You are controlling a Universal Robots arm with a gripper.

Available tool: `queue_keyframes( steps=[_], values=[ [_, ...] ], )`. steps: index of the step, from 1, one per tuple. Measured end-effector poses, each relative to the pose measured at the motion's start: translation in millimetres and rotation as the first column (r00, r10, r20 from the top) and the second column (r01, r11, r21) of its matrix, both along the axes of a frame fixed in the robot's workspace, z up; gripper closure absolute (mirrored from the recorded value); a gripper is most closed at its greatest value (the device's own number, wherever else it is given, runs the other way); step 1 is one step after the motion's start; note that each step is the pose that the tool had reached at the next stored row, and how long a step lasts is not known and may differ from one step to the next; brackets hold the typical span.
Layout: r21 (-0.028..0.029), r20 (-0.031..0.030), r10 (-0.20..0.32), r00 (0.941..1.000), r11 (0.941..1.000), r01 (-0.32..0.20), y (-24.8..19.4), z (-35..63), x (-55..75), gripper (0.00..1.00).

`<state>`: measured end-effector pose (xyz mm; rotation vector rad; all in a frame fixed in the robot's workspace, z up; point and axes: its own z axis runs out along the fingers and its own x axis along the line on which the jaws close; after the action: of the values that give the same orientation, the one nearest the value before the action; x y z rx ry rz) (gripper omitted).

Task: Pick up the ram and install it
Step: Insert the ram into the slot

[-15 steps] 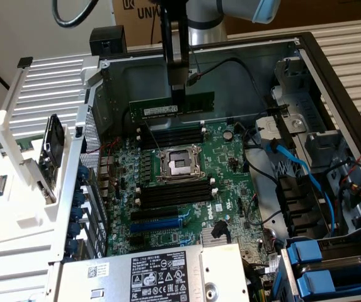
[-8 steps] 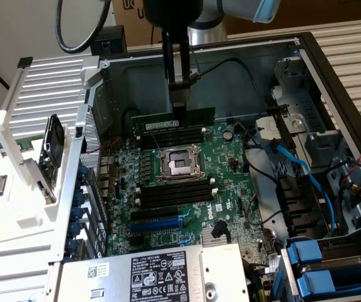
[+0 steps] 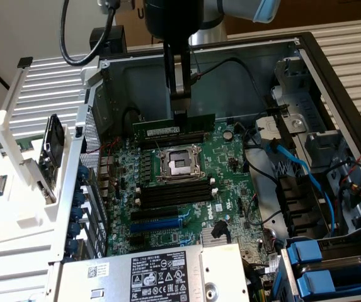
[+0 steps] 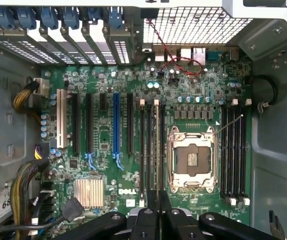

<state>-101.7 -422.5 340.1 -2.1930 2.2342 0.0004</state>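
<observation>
Green circuit board is clamped in the pincer: the ram (image 3: 158, 130) hangs on edge from the gripper (image 3: 179, 113), whose fingers are closed nearly together on the stick's upper edge about midway along its length. The task's thing therefore lies directly below the fingertips, not off to either side.

Its long axis runs from the exterior view's left to the exterior view's right. That sets it parallel to the black memory slots (image 3: 167, 142) on the far side of the processor socket (image 3: 179, 165), and it is held high above the near bank. A second bank of slots (image 3: 174, 194) lies on the near side of the socket, beneath the stick.

The relation that counts is between the ram's lower edge and the near slots. The two appear lined up along their length, with the stick level, not tilted. The edge sits high above the slots, and I cannot tell from this angle which slot of the bank it stands over.

In the wrist view the gripper (image 4: 158, 210) points down at the green motherboard (image 4: 103, 140), its fingers in line with a bank of slots (image 4: 152, 150) beside the socket (image 4: 192, 160).
</observation>
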Motion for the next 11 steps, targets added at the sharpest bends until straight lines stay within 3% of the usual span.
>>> queue_keyframes(
  steps=[11],
  values=[
    [0.0007,0.0002,0.0,1.0,1.0,0.0,-0.1,-18.5,0.1,0.88]
  ],
)
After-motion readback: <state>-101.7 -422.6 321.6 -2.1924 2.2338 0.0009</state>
